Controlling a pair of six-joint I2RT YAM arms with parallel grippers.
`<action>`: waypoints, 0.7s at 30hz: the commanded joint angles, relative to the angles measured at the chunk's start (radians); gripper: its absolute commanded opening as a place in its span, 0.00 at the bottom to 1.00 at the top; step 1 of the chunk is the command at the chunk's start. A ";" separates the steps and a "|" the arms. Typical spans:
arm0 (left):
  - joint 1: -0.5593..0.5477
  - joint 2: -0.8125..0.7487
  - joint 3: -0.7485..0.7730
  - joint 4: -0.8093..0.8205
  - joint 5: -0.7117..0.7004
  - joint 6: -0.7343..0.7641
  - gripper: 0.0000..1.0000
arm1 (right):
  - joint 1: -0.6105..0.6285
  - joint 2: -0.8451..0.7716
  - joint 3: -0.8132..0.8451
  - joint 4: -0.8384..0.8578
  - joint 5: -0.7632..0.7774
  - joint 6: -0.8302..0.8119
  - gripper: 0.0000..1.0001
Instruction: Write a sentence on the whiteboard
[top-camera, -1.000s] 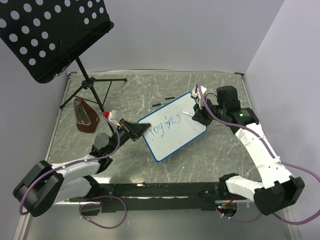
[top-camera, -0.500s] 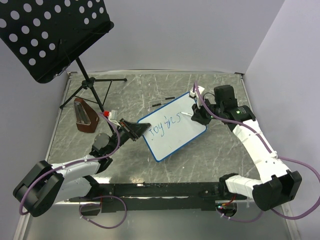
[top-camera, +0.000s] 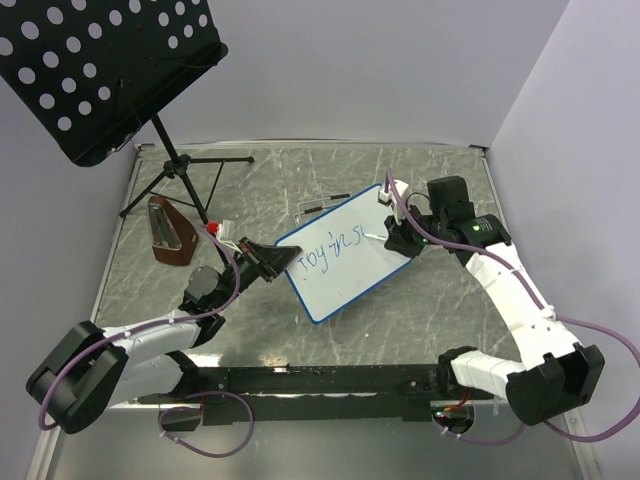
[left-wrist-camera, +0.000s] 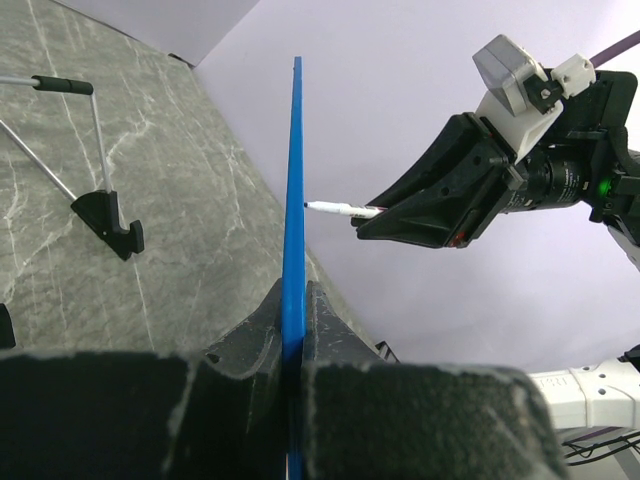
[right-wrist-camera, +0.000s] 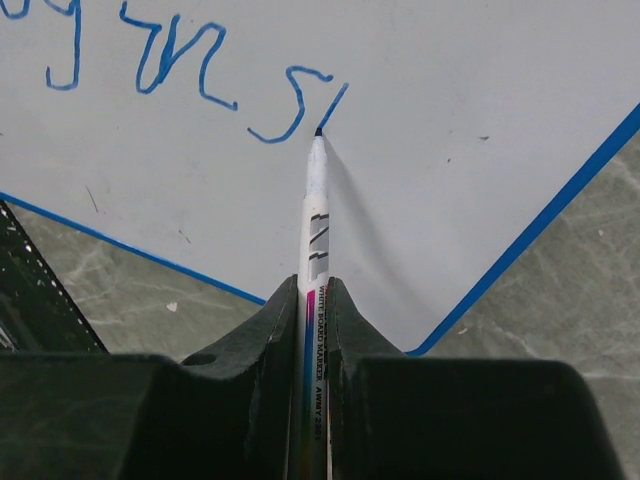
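The whiteboard (top-camera: 350, 265), white with a blue frame, stands tilted at the table's middle. My left gripper (top-camera: 272, 262) is shut on its left edge, seen edge-on in the left wrist view (left-wrist-camera: 295, 180). My right gripper (top-camera: 395, 238) is shut on a white whiteboard marker (right-wrist-camera: 316, 235). The marker's tip touches the board (right-wrist-camera: 450, 120) at the end of the blue sentence (right-wrist-camera: 190, 70), one line of handwritten words (top-camera: 328, 248). The marker also shows in the left wrist view (left-wrist-camera: 340, 209), its tip against the board.
A black perforated music stand (top-camera: 100, 70) with tripod legs (top-camera: 180, 175) stands at the back left. A brown wedge-shaped object (top-camera: 170, 238) lies left of my left gripper. A metal wire frame with black grips lies behind the board.
My right gripper with the marker has shifted slightly right and down along the board. The line of writing has grown at its right end. The left arm has not moved.
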 joint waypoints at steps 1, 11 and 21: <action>0.002 -0.026 0.023 0.177 0.008 -0.043 0.01 | -0.004 -0.035 -0.014 -0.019 -0.003 -0.024 0.00; 0.002 -0.021 0.029 0.177 0.013 -0.043 0.01 | -0.003 0.001 0.046 0.015 -0.008 -0.008 0.00; 0.004 -0.020 0.023 0.183 0.013 -0.043 0.01 | -0.006 0.044 0.089 0.057 0.024 0.023 0.00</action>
